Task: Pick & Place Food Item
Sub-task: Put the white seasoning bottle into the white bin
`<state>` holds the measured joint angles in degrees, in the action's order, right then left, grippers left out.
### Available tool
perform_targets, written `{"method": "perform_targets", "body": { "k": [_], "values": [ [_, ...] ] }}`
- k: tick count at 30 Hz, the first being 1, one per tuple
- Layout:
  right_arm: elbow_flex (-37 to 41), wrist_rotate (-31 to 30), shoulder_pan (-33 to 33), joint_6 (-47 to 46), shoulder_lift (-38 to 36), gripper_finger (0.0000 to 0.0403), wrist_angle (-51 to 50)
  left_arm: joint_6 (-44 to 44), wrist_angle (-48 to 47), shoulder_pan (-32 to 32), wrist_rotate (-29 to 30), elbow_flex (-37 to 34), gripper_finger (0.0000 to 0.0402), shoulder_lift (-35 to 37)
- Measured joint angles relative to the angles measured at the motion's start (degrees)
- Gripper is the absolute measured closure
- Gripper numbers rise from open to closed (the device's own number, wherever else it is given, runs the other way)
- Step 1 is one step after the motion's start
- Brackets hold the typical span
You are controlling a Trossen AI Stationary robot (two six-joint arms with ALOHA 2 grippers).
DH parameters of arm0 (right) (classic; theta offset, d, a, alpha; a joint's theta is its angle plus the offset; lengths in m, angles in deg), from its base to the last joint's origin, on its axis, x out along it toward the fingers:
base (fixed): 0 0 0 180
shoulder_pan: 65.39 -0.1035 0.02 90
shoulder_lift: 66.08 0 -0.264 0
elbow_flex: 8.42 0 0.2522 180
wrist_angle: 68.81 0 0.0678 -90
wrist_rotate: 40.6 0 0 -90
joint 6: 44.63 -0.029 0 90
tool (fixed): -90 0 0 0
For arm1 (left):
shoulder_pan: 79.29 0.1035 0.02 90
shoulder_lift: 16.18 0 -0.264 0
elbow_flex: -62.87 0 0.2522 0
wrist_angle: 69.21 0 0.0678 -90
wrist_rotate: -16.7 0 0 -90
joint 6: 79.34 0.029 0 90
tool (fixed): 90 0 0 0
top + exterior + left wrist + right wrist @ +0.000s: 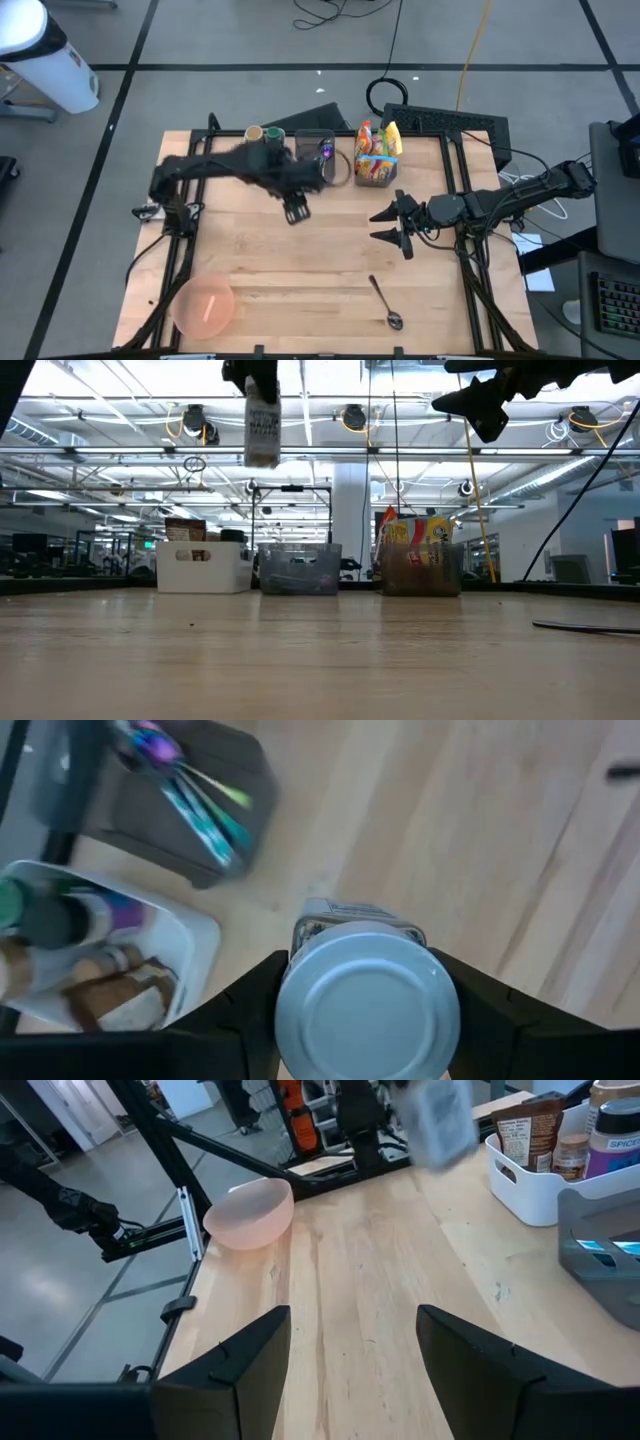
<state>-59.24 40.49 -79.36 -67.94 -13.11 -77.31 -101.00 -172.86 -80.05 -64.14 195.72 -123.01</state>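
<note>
Along the far edge of the wooden counter [320, 250] stood three containers in a row: a white bin [205, 568] of jars and packets, a dark clear-sided box [299, 569] holding colourful utensils, and a box of snack packets [377, 158]. A pink bowl [205, 305] sat at the near corner on the left arm's side, and a spoon [384, 303] lay near the front edge on the right arm's side.

The left hand [295, 208] hung high over the counter, just in front of the white bin and the utensil box, with nothing but what it held between it and the boards below. Its fingers [250, 1010] were part-way apart and pressed on either side of a small spice jar [365, 1005], which it held clear of the counter. In the level view the jar [262, 422] hung upright below the hand, its long axis vertical; the wrist view looked onto one round flat end, with a strip of label showing past the rim.

The right hand [388, 225] hovered well off to the side of the left hand, in front of the snack box, its fingers [245, 1355] spread and holding nothing, pointing across the counter toward the bowl.
</note>
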Motion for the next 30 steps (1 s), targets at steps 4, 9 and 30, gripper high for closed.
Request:
{"method": "perform_targets", "body": {
  "k": [4,9,30],
  "values": [
    [0.0,-0.01,0.0,-1.01,0.0,0.0193,0.01,-1.2,-0.07,3.67,1.05,0.32,0.0197,5.18],
    [0.0,-0.06,0.0,-2.55,0.0,0.0193,0.02,-2.8,-0.27,8.29,3.99,0.22,0.0197,11.58],
    [-0.02,-14.02,0.15,-3.06,-0.01,0.0193,0.11,-5.56,1.67,23.75,4.25,-18.24,0.0197,14.19]
  ]
}}
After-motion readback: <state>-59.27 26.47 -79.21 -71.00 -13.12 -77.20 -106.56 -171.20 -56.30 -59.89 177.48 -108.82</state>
